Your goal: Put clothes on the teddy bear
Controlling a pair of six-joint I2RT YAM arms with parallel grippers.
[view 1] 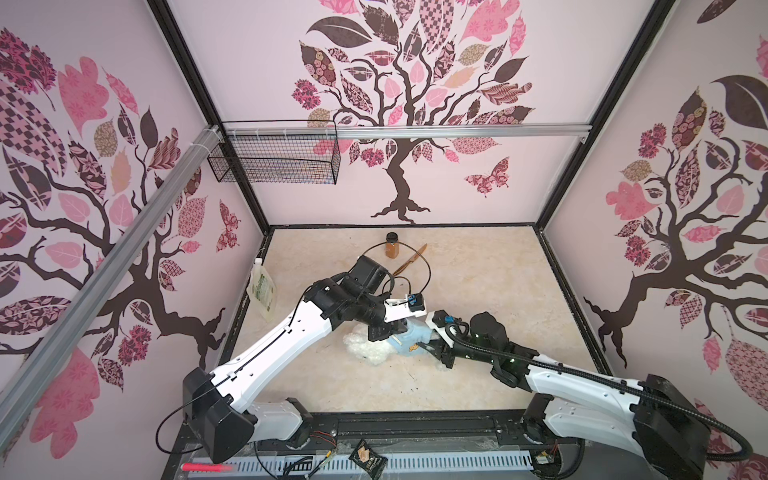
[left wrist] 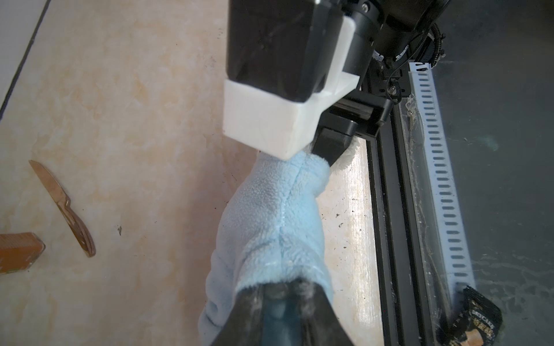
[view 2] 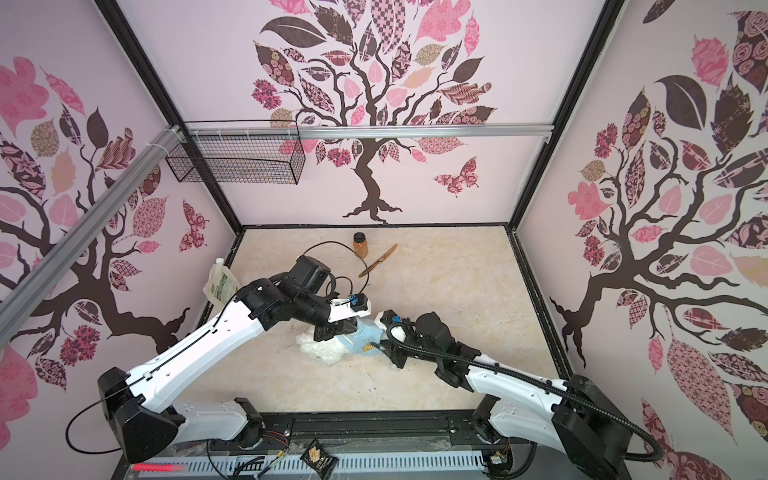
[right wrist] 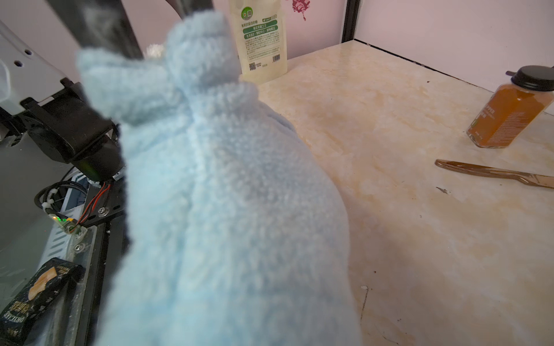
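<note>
The teddy bear (view 1: 365, 348) (view 2: 319, 350) lies at the middle of the table, its white fluff sticking out left of a light blue fleece shirt (view 1: 406, 340) (view 2: 362, 337) (left wrist: 278, 215) (right wrist: 227, 185) that bulges around it. My left gripper (view 1: 388, 332) (left wrist: 281, 289) is at the shirt's left end. Its fingers stand slightly apart, open, and the fleece edge lies over the tips. My right gripper (view 1: 431, 347) (view 2: 385, 347) is shut on the shirt's right end. In the right wrist view the fleece buries its jaws.
A spice jar (view 1: 391, 245) and a brown knife (view 1: 410, 259) lie behind the arms. A pale pouch (view 1: 262, 289) leans at the left wall. A wire basket (view 1: 274, 160) hangs high at the back left. A snack packet (view 1: 368, 457) sits on the front rail.
</note>
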